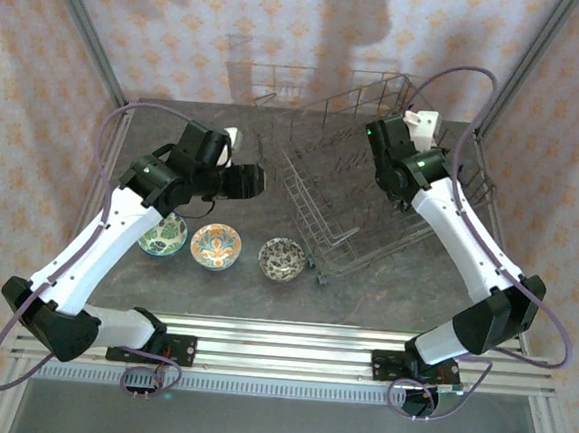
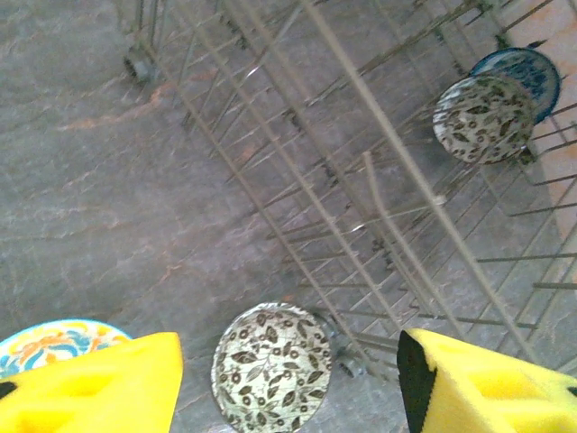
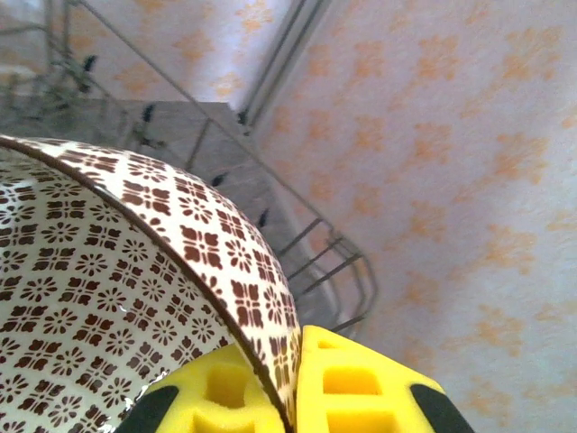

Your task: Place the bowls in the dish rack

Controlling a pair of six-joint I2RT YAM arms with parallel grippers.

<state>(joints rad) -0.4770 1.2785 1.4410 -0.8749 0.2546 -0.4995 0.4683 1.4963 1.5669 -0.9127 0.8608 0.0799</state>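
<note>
My right gripper (image 3: 293,390) clamped on rim of brown-patterned bowl (image 3: 117,298), over dish rack (image 1: 340,243). My left gripper (image 2: 288,383) apart, above leaf bowl (image 2: 271,368) on desk (image 2: 90,180). Ceramic I'd judge stiff, glazed-slippery, chippable. I'd pinch rim, lower gently.

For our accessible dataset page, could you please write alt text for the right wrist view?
The right hand pinches the rim of a brown-and-cream patterned bowl between its yellow fingers, seen very close. Behind it are a corner of the wire dish rack, the grey table and an orange-patterned wall.
</note>
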